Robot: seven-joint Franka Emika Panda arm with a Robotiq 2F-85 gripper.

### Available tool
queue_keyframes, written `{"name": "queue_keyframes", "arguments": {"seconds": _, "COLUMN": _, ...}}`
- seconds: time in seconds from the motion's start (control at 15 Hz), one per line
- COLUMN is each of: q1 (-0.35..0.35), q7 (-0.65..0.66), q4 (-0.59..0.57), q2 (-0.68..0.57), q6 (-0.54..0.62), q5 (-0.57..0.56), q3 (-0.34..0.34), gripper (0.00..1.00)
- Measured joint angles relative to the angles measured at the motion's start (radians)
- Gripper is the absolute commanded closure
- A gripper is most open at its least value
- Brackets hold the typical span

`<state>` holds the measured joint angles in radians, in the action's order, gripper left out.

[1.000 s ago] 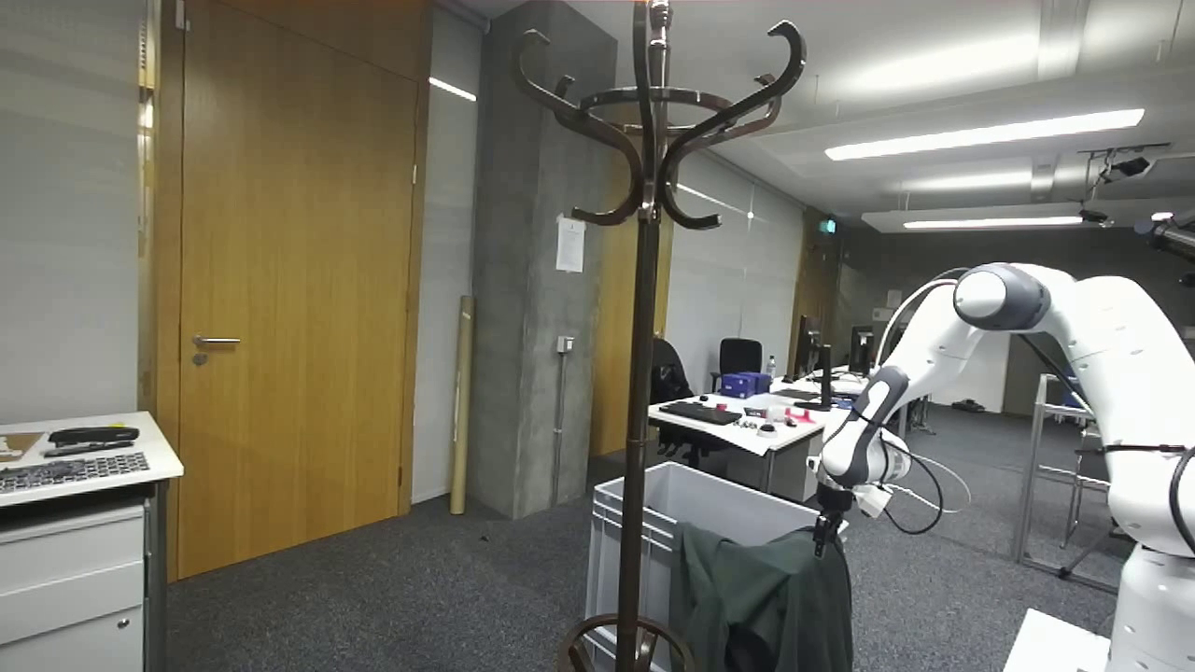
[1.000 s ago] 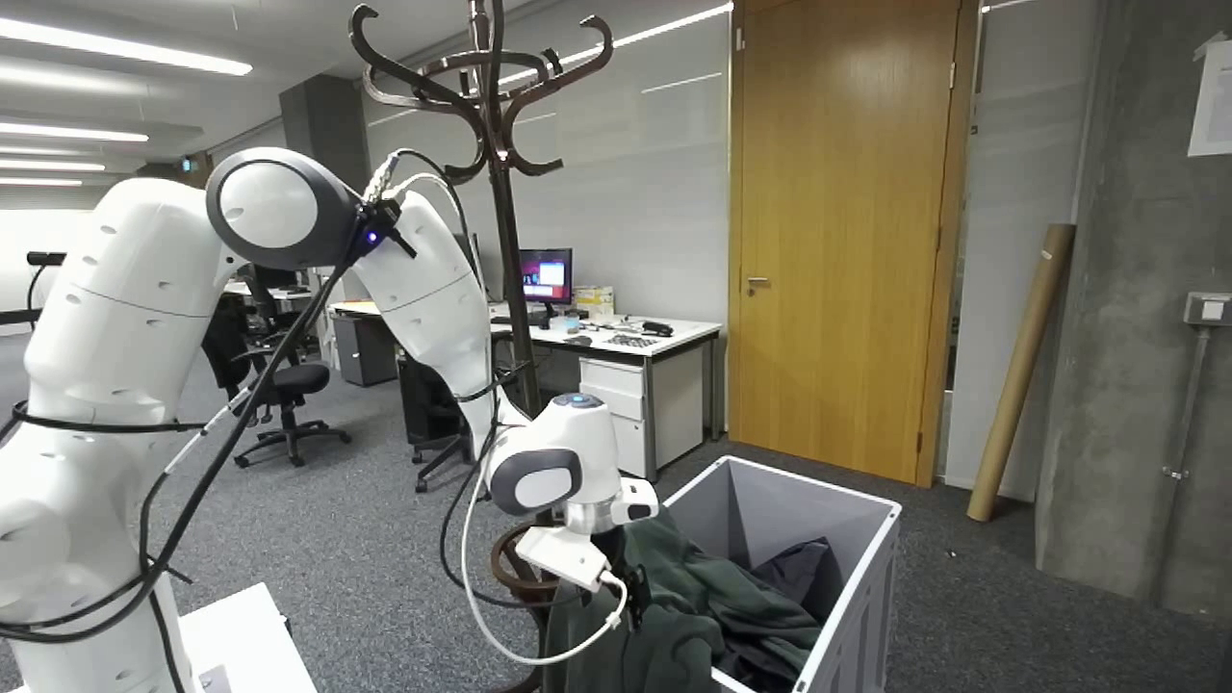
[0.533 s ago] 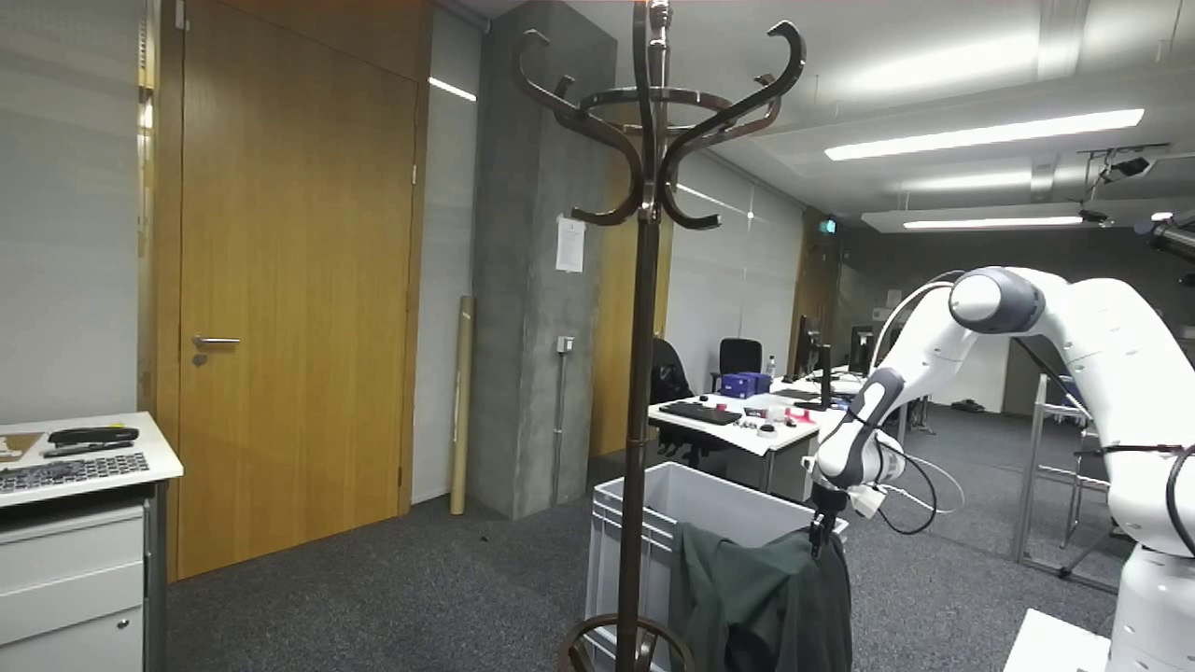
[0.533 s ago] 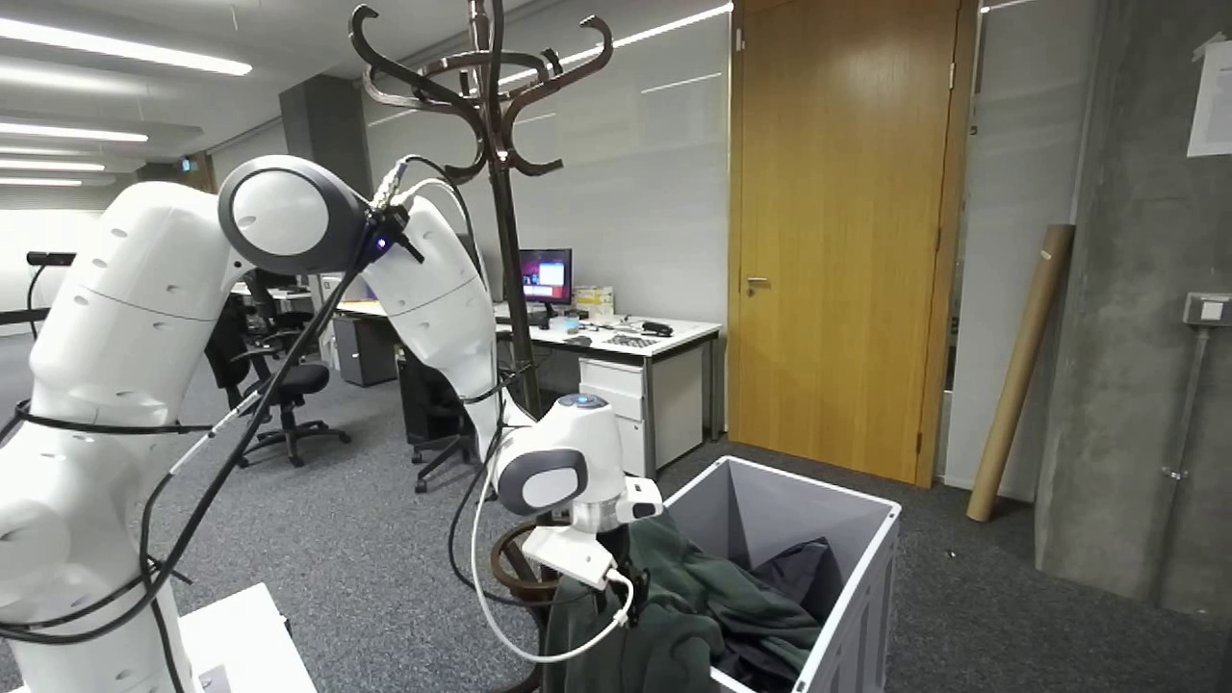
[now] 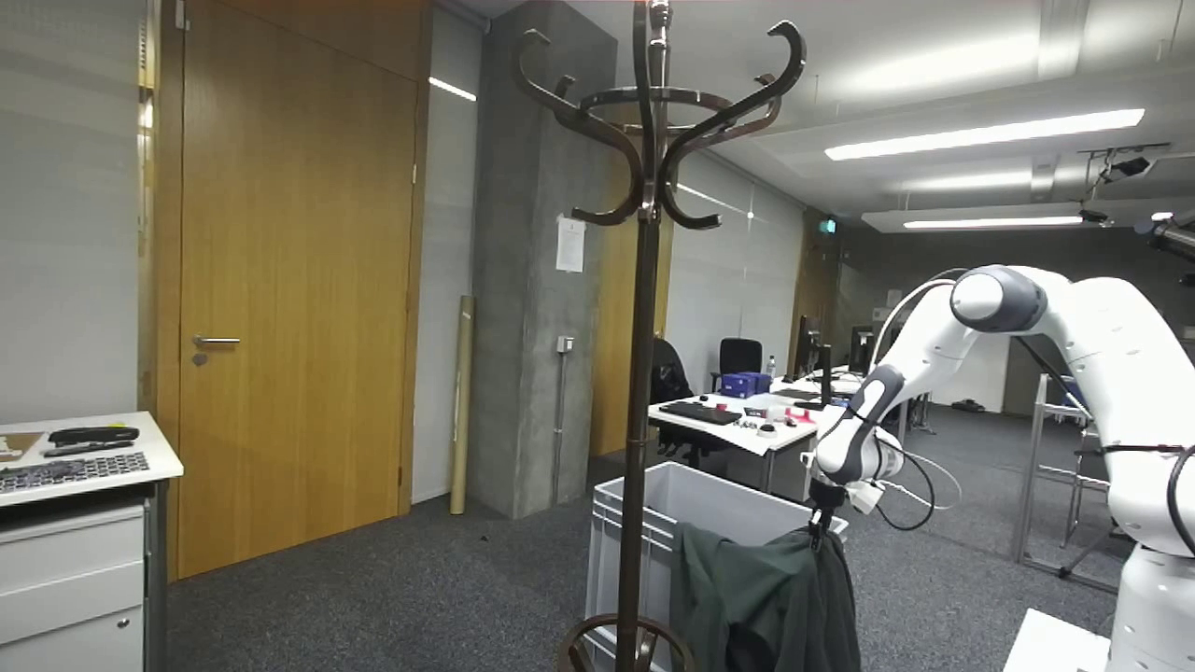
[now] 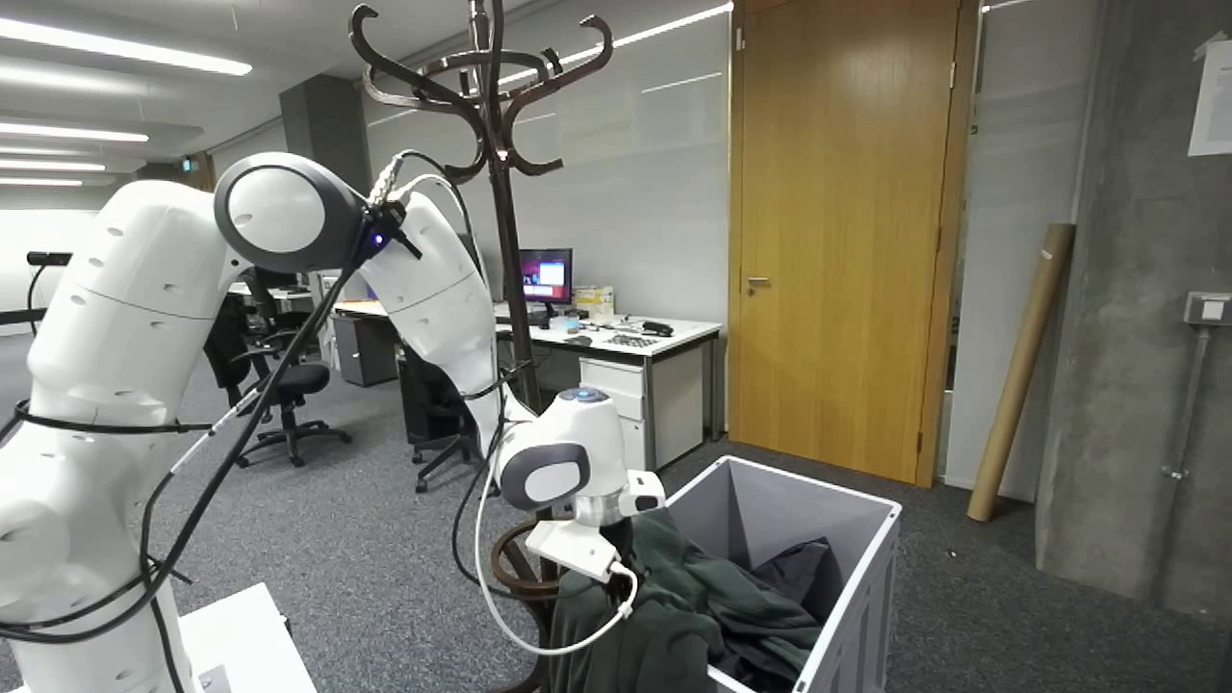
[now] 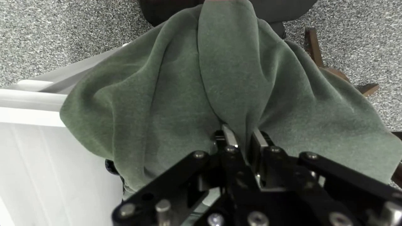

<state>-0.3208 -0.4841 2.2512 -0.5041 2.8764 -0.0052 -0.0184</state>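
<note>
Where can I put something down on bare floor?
Bare carpet shows between the drawers and coat stand, and between the crate and cardboard tube. It is crowded at the claw, pinching green cloth draped over the crate's rim.

free air above crate point(image 6: 808, 512); green garment point(image 7: 179, 110) over rim, coat stand point(image 5: 641, 355) near

From my station I have the arm point(image 6: 115, 351) bent in an arch: in an exterior view its upper part climbs toward twelve o'clock, turns over at the elbow point(image 6: 282, 214), and the forearm point(image 6: 433, 303) slopes toward five o'clock to the wrist point(image 6: 568, 452). My gripper point(image 7: 245, 136) points to six in both exterior views; in the wrist view its fingers point(image 7: 230, 138), aimed at twelve, are clamped, a narrow gap between them.
</note>
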Motion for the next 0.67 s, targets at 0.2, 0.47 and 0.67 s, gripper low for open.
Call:
{"name": "queue_keyframes", "arguments": {"seconds": 0.2, "q1": -0.001, "q7": 0.0, "q4": -0.002, "q2": 0.017, "q6": 0.0, "q5": 0.001, "q3": 0.006, "gripper": 0.97}}
{"name": "queue_keyframes", "arguments": {"seconds": 0.47, "q1": -0.014, "q7": 0.0, "q4": -0.003, "q2": 0.081, "q6": 0.0, "q5": 0.012, "q3": 0.03, "gripper": 0.97}}
{"name": "queue_keyframes", "arguments": {"seconds": 0.67, "q1": -0.018, "q7": 0.005, "q4": -0.01, "q2": 0.139, "q6": 0.0, "q5": 0.028, "q3": 0.038, "gripper": 0.97}}
